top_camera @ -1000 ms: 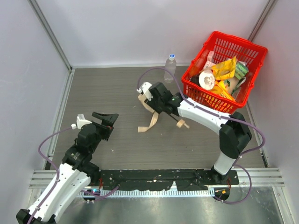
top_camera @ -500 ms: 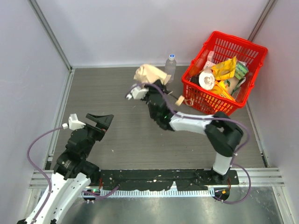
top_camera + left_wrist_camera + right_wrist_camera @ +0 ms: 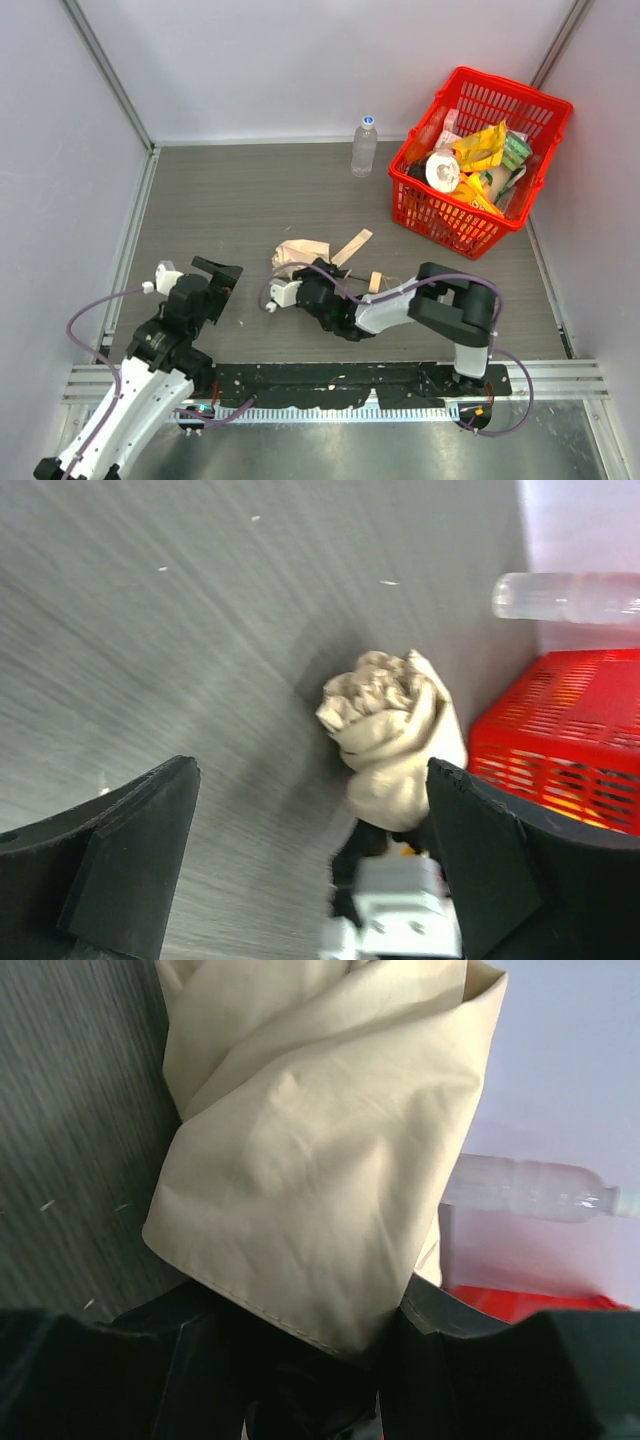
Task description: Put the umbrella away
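Note:
The umbrella point(image 3: 301, 251) is a bunched cream-beige bundle at the table's front centre. Its flat strap point(image 3: 352, 246) sticks out to the right, and the small beige handle point(image 3: 375, 282) shows just behind the arm. My right gripper point(image 3: 310, 270) is folded low and shut on the bundle. In the right wrist view the fabric point(image 3: 310, 1140) fills the frame and runs down between the jaws of the right gripper point(image 3: 320, 1330). My left gripper point(image 3: 221, 279) stands wide open to the left, apart from the umbrella. In the left wrist view the umbrella point(image 3: 392, 730) lies ahead of the left gripper point(image 3: 310, 772).
A red basket point(image 3: 546, 122) full of packets and other items stands at the back right. A clear water bottle point(image 3: 364, 146) stands upright just left of it, by the back wall. Grey walls close in the table on both sides.
My right arm has swung the umbrella from up near the bottle down to the table's front centre. My left arm has shifted slightly and stays open.

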Robot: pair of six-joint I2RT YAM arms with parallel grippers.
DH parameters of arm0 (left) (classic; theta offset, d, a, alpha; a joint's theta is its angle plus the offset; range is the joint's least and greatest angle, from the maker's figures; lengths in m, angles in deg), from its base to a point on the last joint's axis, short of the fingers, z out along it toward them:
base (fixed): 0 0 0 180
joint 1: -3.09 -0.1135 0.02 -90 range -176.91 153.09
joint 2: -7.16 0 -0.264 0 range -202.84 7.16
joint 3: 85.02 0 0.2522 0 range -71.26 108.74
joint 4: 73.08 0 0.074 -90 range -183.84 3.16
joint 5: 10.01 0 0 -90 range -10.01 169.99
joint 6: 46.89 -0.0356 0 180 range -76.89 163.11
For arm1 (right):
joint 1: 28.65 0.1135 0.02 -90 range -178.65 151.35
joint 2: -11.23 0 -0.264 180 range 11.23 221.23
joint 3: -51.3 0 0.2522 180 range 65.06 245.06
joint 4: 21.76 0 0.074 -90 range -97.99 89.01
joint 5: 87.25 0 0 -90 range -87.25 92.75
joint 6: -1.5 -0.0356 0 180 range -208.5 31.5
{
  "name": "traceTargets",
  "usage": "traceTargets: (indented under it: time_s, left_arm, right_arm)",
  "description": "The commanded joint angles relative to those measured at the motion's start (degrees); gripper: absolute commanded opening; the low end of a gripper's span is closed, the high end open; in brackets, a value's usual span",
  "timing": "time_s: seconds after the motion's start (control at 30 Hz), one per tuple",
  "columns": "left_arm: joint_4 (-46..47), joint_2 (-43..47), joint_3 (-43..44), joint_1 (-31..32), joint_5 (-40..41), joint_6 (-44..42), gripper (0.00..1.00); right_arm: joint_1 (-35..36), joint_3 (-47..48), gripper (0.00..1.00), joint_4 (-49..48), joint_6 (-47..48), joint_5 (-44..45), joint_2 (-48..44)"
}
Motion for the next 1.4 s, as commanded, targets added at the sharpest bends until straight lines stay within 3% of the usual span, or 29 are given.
traceTargets:
  time_s: [0.0, 0.13, 0.27, 0.47, 0.6, 0.97, 1.17, 1.37]
  left_arm:
    - [-0.91, -9.62, 5.39, -0.44, -0.07, 1.73, 1.00]
    - [2.26, -20.08, 7.59, -2.02, -9.29, 3.30, 1.00]
    - [6.47, -27.83, 7.77, -5.45, -20.62, 5.33, 1.00]
    - [20.79, -34.42, 3.55, -6.07, -30.22, 14.19, 1.00]
    - [21.25, -42.58, 6.70, -5.98, -32.95, 15.35, 1.00]
    - [34.96, -60.62, 11.10, -3.44, -33.23, 10.52, 1.00]
    - [38.83, -58.36, 10.67, -0.71, -28.93, 8.94, 0.95]
    - [34.44, -41.48, 5.40, 0.26, -19.69, 11.74, 0.99]
  right_arm:
    - [-1.18, 6.49, 0.01, 27.89, -19.98, -13.06, -7.76]
    - [-2.24, 6.16, 0.01, 31.45, -22.01, -18.52, -8.11]
    - [-2.33, 5.98, 0.01, 29.79, -21.67, -17.39, -6.53]
    - [-1.71, 4.22, 0.01, 25.91, -19.47, -16.50, -6.36]
    - [-1.53, 4.75, 0.01, 26.09, -18.76, -17.03, -5.83]
    - [-1.45, 5.89, 0.01, 26.71, -19.47, -19.06, -5.12]
    - [-1.45, 6.25, 0.01, 26.88, -19.38, -19.58, -5.56]
    - [-1.71, 6.42, 0.01, 26.97, -19.20, -19.76, -5.56]
